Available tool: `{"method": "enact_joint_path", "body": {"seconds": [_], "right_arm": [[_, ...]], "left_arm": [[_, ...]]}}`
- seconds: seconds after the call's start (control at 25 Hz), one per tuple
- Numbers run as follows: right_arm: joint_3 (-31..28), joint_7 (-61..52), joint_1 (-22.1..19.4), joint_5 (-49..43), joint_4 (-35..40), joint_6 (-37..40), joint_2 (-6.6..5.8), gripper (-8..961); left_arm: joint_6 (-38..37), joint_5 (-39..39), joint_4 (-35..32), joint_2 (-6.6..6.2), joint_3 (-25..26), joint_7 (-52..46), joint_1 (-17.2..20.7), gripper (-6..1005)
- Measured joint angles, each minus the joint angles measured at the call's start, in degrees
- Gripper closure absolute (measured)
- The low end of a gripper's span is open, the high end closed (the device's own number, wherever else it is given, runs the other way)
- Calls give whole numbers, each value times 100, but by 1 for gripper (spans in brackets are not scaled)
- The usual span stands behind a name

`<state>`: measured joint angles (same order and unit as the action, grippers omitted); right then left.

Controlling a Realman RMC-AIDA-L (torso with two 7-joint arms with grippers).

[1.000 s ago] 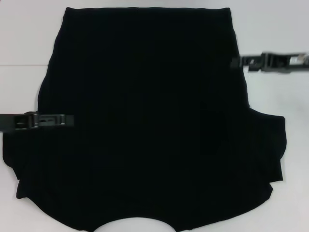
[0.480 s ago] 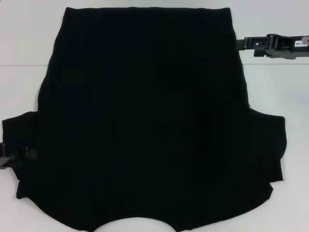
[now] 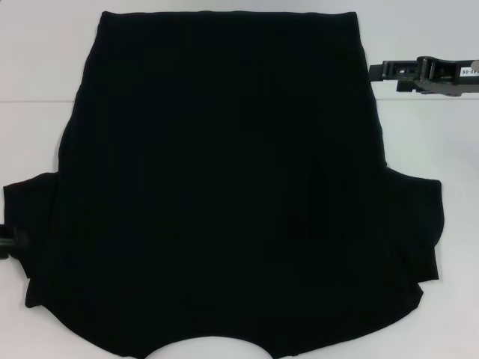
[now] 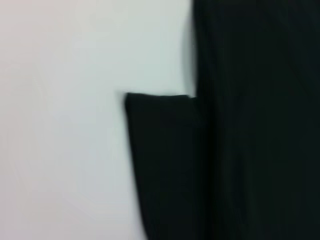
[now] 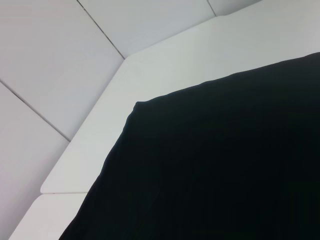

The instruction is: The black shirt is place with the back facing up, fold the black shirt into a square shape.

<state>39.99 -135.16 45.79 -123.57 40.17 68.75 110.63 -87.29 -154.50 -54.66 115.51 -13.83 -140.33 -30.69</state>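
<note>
In the head view, the black shirt (image 3: 224, 187) lies flat on the white desk (image 3: 45, 60). It covers most of the desk. Its straight hem is at the far side and its curved neck hole is at the near edge, closest to the robot. One short sleeve sticks out on the left and one on the right. No letters show on the side facing up.

The right tool (image 3: 389, 70) is at the far right, just beside the shirt's right edge, near the far corner. It points in at the shirt. I cannot tell if it is spread or pressed together. It does not seem to hold any cloth.

The left tool (image 3: 10, 244) peeks in at the left edge of the view, right by the left sleeve. Only a small bit shows, so I cannot tell if it is spread or pressed together.

In the left wrist view, the shirt's body fills one side, and a sleeve sticks out from it onto the white desk.

In the right wrist view, a corner of the shirt lies flat on the desk, and the desk's edge shows beyond it.
</note>
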Motion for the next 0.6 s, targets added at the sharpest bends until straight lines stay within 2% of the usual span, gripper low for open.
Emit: {"method": "enact_joint_path", "body": {"seconds": [0.6], "right_arm": [[-3,-2,-1,0,-1,1,-7,138]], "left_arm": [[225,-141,68,53,-49,-194,38,512]]}}
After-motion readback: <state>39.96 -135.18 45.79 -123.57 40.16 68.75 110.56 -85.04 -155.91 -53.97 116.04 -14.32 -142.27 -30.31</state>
